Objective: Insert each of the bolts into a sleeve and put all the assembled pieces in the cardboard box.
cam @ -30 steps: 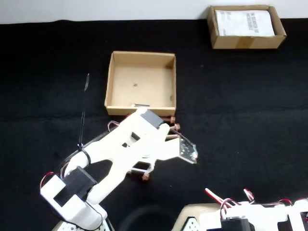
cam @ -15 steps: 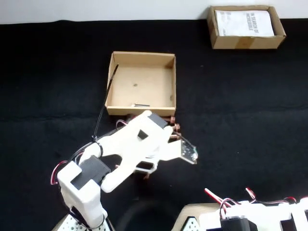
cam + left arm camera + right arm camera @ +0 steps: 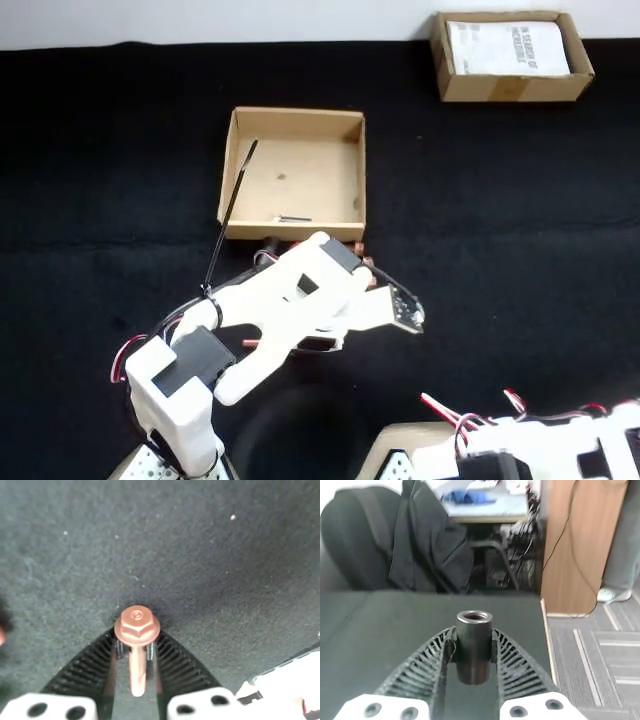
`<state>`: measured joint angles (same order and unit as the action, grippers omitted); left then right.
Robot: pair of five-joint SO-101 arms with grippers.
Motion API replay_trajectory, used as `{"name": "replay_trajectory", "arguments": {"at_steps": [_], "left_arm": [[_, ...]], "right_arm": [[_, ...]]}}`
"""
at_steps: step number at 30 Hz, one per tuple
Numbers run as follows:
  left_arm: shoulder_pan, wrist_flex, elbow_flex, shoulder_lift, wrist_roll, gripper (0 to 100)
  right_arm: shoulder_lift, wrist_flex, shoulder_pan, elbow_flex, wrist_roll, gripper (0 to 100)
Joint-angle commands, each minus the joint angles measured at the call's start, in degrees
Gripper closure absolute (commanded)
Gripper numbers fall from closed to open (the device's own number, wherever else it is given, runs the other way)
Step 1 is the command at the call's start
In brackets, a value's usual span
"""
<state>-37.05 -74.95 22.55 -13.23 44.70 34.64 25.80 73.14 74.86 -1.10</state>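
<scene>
On the left wrist view my left claw [image 3: 136,644] is pinching a copper bolt [image 3: 137,625]. Its two ribbed fingers [image 3: 102,661] are pressed on the shaft just under the hexagonal head. The head faces the wrist camera, and the shaft runs back between the fingers. I cannot tell whether the head touches the cloth or hangs a little above it.

On the right wrist view my right claw [image 3: 474,636] is closed around a dark sleeve [image 3: 474,655]. The sleeve stands upright between the fingers, and its open end rises above the fingertips. Behind it are the far edge of the bench, a chair with dark bags [image 3: 415,540] and a wooden panel [image 3: 580,545].

From the high view the left arm [image 3: 290,300] stretches over the bench [image 3: 520,220], just in front of the cardboard box [image 3: 231,170]. Inside the box one small slim piece [image 3: 293,218] lies by the near wall; I cannot tell what it is. Some loose copper bolts [image 3: 357,246] lie just outside that wall, partly covered by the arm. The right arm [image 3: 520,450] is raised at the near edge of the bench, well apart from the box. A second box with a paper [image 3: 510,50] stands at the far corner.
</scene>
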Motion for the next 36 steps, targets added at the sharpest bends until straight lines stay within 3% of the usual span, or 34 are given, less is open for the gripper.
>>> {"name": "replay_trajectory", "arguments": {"at_steps": [1, 8, 14, 17, 21, 25, 28, 36], "left_arm": [[-0.48, 0.53, -2.07, 1.01, -2.9, 99], [3.03, -2.02, -7.78, 8.31, -13.63, 99], [8.75, -4.92, -17.19, 19.3, -28.66, 99], [10.86, -4.75, -19.3, 25.63, -31.38, 99], [10.15, -4.31, -14.64, 35.47, -35.16, 99], [10.51, 5.36, -4.97, 47.69, -37.19, 99], [9.89, 13.71, 5.67, 58.95, -37.19, 99], [8.4, 47.38, 39.87, 84.53, -37.45, 99]], "right_arm": [[2.59, 0.84, -3.47, 3.56, 0.44, 99.2], [4.97, 0.84, -14.02, 12.35, 0.35, 99.2], [22.73, -0.31, -30.64, 22.11, 0.44, 99.2], [34.07, -9.89, -41.1, 24.13, -0.09, 99.2], [50.42, -30.46, -54.64, 22.11, -4.31, 99.2], [64.22, -54.64, -71.25, 16.92, -8.26, 99.2], [70.9, -67.03, -83.91, 15.69, -9.23, 99.2], [68.97, -70.64, -96.57, 16.04, -6.59, 99.2]]}}
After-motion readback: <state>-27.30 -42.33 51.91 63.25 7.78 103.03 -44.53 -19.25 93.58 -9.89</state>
